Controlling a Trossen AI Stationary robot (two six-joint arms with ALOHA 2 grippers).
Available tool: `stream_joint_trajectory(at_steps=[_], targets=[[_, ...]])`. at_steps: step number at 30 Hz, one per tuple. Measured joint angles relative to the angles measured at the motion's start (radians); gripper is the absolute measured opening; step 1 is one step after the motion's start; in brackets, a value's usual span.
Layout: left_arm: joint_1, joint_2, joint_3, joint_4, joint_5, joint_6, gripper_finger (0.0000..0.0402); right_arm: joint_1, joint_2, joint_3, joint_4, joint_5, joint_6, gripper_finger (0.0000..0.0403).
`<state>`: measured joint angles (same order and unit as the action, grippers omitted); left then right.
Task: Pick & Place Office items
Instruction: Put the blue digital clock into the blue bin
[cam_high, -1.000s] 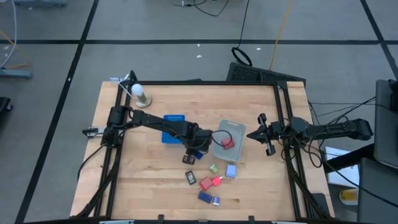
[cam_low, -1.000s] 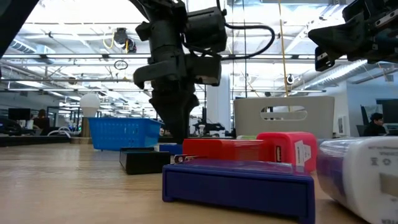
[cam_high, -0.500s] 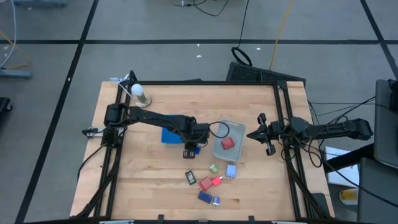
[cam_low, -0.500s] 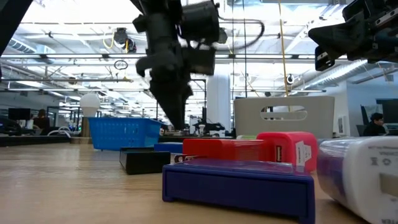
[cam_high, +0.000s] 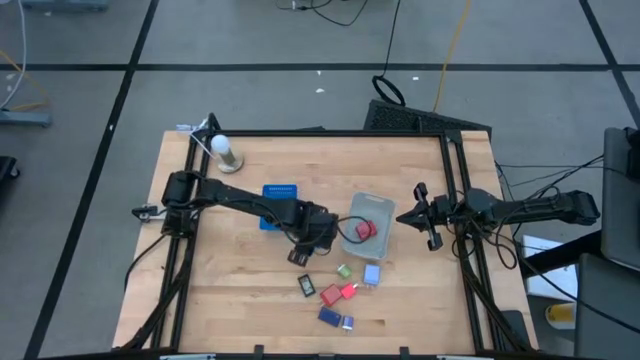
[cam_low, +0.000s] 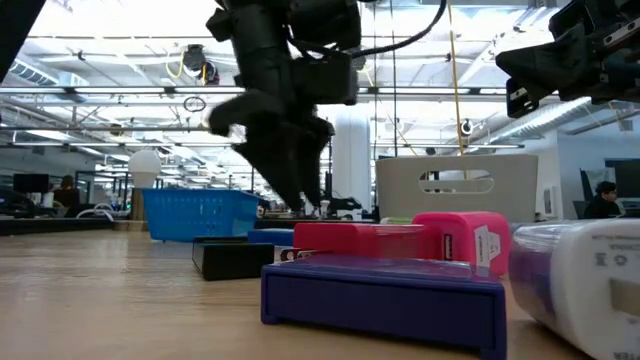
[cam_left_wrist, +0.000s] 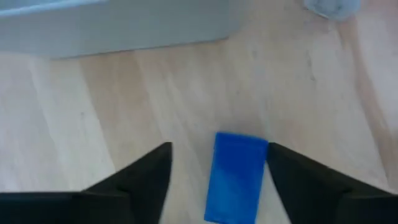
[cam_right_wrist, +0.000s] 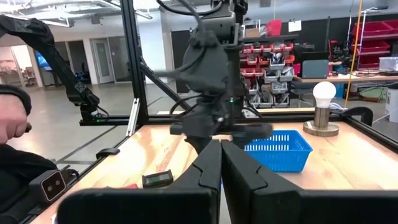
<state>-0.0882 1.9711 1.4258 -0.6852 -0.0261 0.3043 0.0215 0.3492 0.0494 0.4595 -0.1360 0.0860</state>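
Note:
My left gripper (cam_high: 316, 240) hangs open over the table just left of the clear grey bin (cam_high: 352, 243). In the left wrist view its two fingers (cam_left_wrist: 143, 180) stand on either side of a small blue piece (cam_left_wrist: 235, 177) that lies flat on the wood; I cannot tell whether one finger touches it. A red piece (cam_high: 363, 230) lies inside the bin. Other pieces lie nearer the near edge: dark (cam_high: 300, 257), dark (cam_high: 307, 285), green (cam_high: 343, 271), pale blue (cam_high: 372, 275), red (cam_high: 335, 293), blue (cam_high: 328, 316). My right gripper (cam_high: 428, 216) waits shut above the table's right side.
A blue basket (cam_high: 280, 193) lies left of the left gripper, partly under that arm. A lamp bulb on a stand (cam_high: 224, 150) is at the far left corner. Black frame rails (cam_high: 455, 200) run along the table's sides. Bare wood shows at the near left.
My left gripper has risen a little from the table near the blue piece and turned about its wrist. In the low view its tip looked like one tapered point before; now two fingers show apart. The right arm has kept still.

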Motion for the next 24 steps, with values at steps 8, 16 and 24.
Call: stream_joint_trajectory(at_steps=[8, 16, 24], targets=[[0.042, 0.039, 0.002, -0.036, 0.036, -0.022, 0.0351, 0.0, 0.0, 0.0, -0.008, 0.0, 0.004, 0.0], [0.057, 0.07, 0.002, -0.02, 0.07, -0.024, 0.0357, 0.0, 0.002, 0.0, -0.03, 0.0, -0.009, 0.0], [0.057, 0.111, 0.007, -0.032, 0.089, -0.023, 0.0306, 0.0, 0.004, 0.0, -0.023, 0.0, 0.0, 0.0]])
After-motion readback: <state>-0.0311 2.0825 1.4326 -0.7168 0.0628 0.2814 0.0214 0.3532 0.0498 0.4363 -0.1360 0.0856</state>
